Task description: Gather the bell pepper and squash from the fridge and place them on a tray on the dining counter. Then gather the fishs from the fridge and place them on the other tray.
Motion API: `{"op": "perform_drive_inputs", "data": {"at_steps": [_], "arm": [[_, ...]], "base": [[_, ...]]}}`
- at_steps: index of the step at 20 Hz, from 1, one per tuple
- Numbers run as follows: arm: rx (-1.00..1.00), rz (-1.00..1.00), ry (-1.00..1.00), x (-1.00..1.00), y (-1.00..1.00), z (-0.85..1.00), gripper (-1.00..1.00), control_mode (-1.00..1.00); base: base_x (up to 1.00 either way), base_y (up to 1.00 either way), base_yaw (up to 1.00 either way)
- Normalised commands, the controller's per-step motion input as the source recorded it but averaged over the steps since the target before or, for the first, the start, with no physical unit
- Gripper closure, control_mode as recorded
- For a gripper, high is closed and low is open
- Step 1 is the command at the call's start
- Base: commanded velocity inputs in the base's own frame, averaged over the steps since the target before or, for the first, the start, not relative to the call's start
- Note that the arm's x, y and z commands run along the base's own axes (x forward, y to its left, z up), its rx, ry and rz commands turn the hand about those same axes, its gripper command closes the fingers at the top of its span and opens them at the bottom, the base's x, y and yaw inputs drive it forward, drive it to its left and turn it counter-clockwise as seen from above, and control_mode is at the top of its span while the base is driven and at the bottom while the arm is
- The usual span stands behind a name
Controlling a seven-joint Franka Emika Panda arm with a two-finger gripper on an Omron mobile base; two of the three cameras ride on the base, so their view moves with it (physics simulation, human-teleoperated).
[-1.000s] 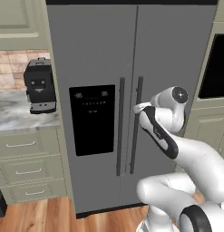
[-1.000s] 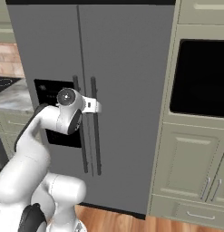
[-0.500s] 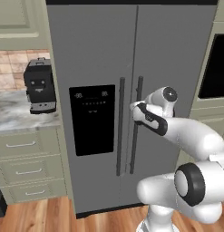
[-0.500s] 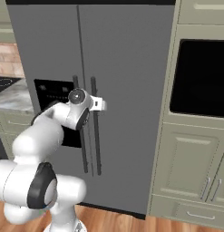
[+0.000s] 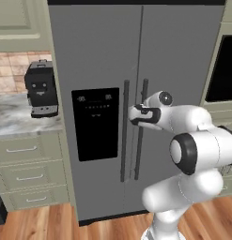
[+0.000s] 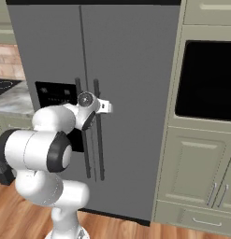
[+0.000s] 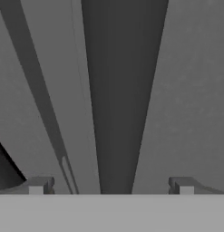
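The grey two-door fridge (image 5: 98,56) stands in front of me with both doors shut. My gripper (image 5: 132,115) reaches out at the height of its dark vertical handles, and from the right its white tip (image 6: 107,107) sits at the right door's handle (image 6: 99,140). In the hand view that handle (image 7: 122,90) runs as a broad dark band between the two spread fingertips (image 7: 38,185); the gripper (image 7: 111,186) is open and touches nothing. The bell pepper, squash, fishs, trays and dining counter are out of view.
A black coffee machine (image 5: 41,93) stands on the marble worktop (image 5: 14,124) left of the fridge, above pale green drawers (image 5: 23,173). A built-in black oven (image 6: 205,79) and cabinet doors (image 6: 196,172) sit to the right. The black dispenser panel (image 5: 96,122) is on the left door.
The arm has stretched forward and the open gripper has moved left and closer to the fridge, up to the door handles. The fridge doors have not moved.
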Motion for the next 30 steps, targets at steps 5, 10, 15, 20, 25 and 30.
{"op": "perform_drive_inputs", "data": {"at_steps": [5,10,15,20,25,30], "arm": [[0.0,0.0,0.0,0.56,-0.07,-0.15,-1.0,-1.0],[0.0,0.01,0.0,0.57,-0.01,-0.25,-1.0,-1.0],[0.04,0.0,0.03,0.42,-0.37,-0.15,1.0,-1.0],[0.17,-0.07,0.13,0.0,-1.0,-0.1,1.0,-1.0],[0.23,-0.07,0.12,-0.05,-1.0,-0.05,1.0,-1.0],[0.27,-0.04,0.11,-0.31,-1.0,0.0,1.0,-1.0]], "base": [[0.0,0.0,0.0],[0.0,0.0,0.0],[0.0,0.0,0.0],[0.0,0.0,0.0],[0.0,0.0,0.0],[0.0,0.0,0.0]]}}
